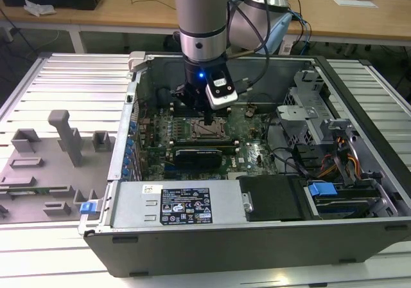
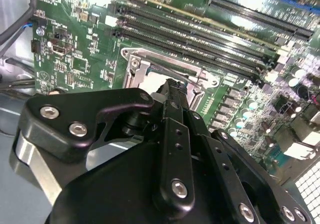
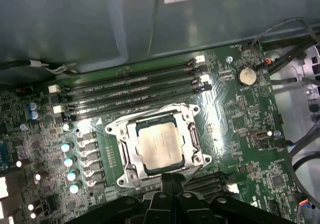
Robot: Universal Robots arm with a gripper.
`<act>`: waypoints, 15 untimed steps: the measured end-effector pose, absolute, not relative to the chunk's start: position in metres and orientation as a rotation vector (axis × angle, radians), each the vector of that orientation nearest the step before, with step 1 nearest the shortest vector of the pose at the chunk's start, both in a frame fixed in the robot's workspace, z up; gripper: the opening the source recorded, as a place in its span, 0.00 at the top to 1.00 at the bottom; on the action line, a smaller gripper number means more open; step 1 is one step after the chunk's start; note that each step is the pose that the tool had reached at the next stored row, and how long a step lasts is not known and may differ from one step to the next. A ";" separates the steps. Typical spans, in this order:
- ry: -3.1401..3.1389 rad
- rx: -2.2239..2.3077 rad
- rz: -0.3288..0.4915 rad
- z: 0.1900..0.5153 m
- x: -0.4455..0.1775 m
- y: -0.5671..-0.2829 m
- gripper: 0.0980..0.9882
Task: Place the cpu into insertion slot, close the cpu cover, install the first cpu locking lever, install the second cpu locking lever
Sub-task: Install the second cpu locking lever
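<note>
Open dark-grey metal computer case point(image 1: 359, 233) lies on its side on a pale slatted desk point(image 1: 70, 82). Inside it: a green motherboard point(image 1: 253, 148); a long black card point(image 1: 200, 153) across the board's near part; a silvery-grey power-supply box with a printed label point(image 1: 183, 206) along the near wall; a drive bay with a blue plastic tab point(image 1: 321, 189) and orange and black cables point(image 1: 343, 161) at the exterior view's right. Grey plastic fixture tray point(image 1: 45, 162) rests on the desk at the exterior view's left, outside the case.

Small flat square cpu with a pale silvery-beige top point(image 3: 159, 146) sits seated in the socket, near the board's middle. Thin silvery metal cpu cover, a square frame with an open centre point(image 3: 192, 131), lies flat around the chip, which shows through the opening. Four black memory slots point(image 3: 135, 91) run parallel beside the socket.

Black claw point(image 3: 171, 176) hangs just above the socket's edge, beside the cpu, fingers pressed together and pinching nothing. In the exterior view the claw point(image 1: 210, 117) is directly over the socket.
</note>
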State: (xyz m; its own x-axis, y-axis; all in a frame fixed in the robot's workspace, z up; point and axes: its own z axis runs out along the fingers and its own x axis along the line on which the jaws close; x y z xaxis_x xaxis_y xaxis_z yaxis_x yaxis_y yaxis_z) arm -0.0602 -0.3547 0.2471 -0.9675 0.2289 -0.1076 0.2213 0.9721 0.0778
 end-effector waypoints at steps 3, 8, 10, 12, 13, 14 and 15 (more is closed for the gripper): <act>3.004 0.344 0.099 0.247 -0.060 -0.363 0.99; 3.004 0.344 0.098 0.246 -0.060 -0.369 0.99; 3.016 0.333 0.097 0.244 -0.060 -0.369 0.99; 3.038 0.286 0.097 0.242 -0.060 -0.369 0.99; 3.049 0.264 0.097 0.242 -0.060 -0.369 0.99; 3.060 0.247 0.097 0.241 -0.060 -0.369 0.99; 3.068 0.242 0.096 0.241 -0.060 -0.369 0.99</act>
State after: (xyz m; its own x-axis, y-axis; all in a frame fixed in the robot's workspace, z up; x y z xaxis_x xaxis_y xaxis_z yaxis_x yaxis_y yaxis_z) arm -0.0604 -0.3689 0.2410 -0.9857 0.1585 -0.0578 0.1546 0.9857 0.0669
